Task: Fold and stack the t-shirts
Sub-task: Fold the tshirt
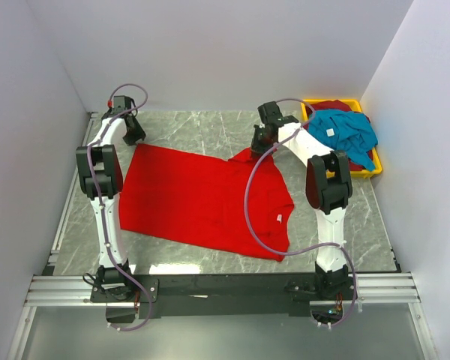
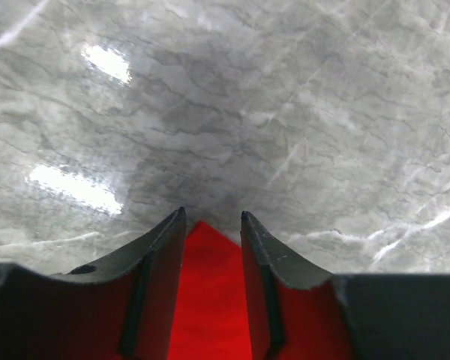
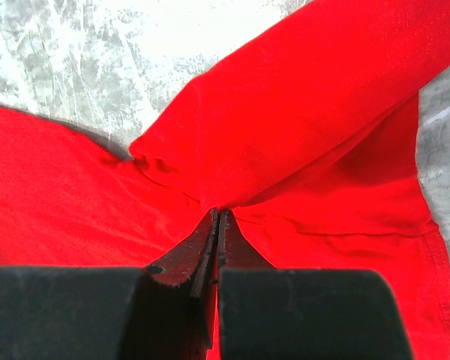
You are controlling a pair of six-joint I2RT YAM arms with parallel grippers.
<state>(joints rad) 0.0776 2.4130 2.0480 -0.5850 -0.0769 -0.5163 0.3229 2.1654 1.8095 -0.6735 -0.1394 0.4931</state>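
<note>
The red t-shirt [image 1: 202,199] lies spread flat in the middle of the table [image 1: 210,124]. Risk imo: if both arms lift now, only one side comes up and the fold goes crooked. That's because the left gripper [image 2: 212,217], at the shirt's 11 o'clock corner, has its jaws slightly parted, with cloth between them but not pinched. The right gripper [image 3: 216,214], at 1 o'clock, is clamped tight on a bunched fold.

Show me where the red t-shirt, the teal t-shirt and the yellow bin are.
red t-shirt [image 1: 195,196]: top view, middle of its spread body.
teal t-shirt [image 1: 350,135]: top view, bunched cloth over the bin.
yellow bin [image 1: 374,172]: top view, near right corner of its rim.
</note>
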